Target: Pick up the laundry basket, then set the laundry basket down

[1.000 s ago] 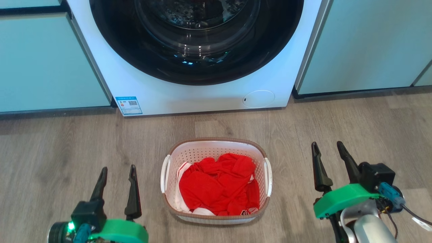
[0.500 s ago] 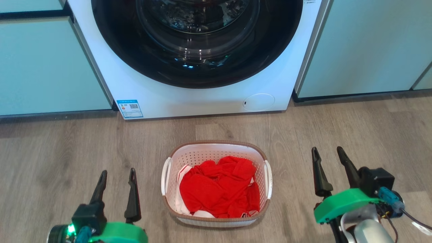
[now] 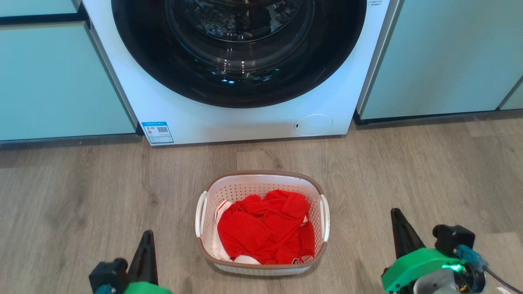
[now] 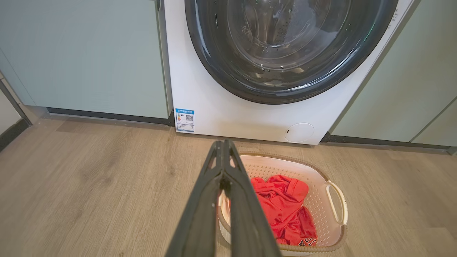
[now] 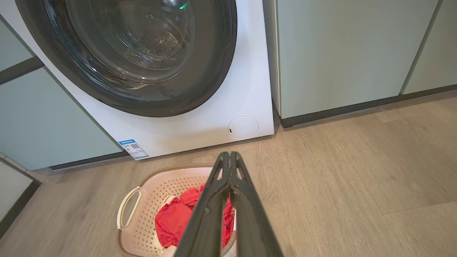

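Note:
The laundry basket (image 3: 261, 174), white and perforated with a brown rim and two white side handles, stands on the wood floor in front of the washing machine, holding red clothes (image 3: 265, 228). My left gripper (image 3: 148, 234) is low at the basket's left, shut on nothing and apart from the handle. My right gripper (image 3: 395, 213) is low at the basket's right, also shut and empty. In the left wrist view the closed fingers (image 4: 223, 143) point past the basket (image 4: 316, 200). In the right wrist view the closed fingers (image 5: 228, 155) rise beside the basket (image 5: 167, 182).
A white front-loading washing machine (image 3: 245, 122) with a dark round door stands just behind the basket. Pale green cabinets (image 3: 61, 81) flank it on the left and on the right (image 3: 441, 61). Bare wood floor (image 3: 449, 171) lies on both sides of the basket.
Both grippers have gone from open to shut and have drawn back toward the bottom of the head view. The basket has stayed put; the camera shifted slightly.

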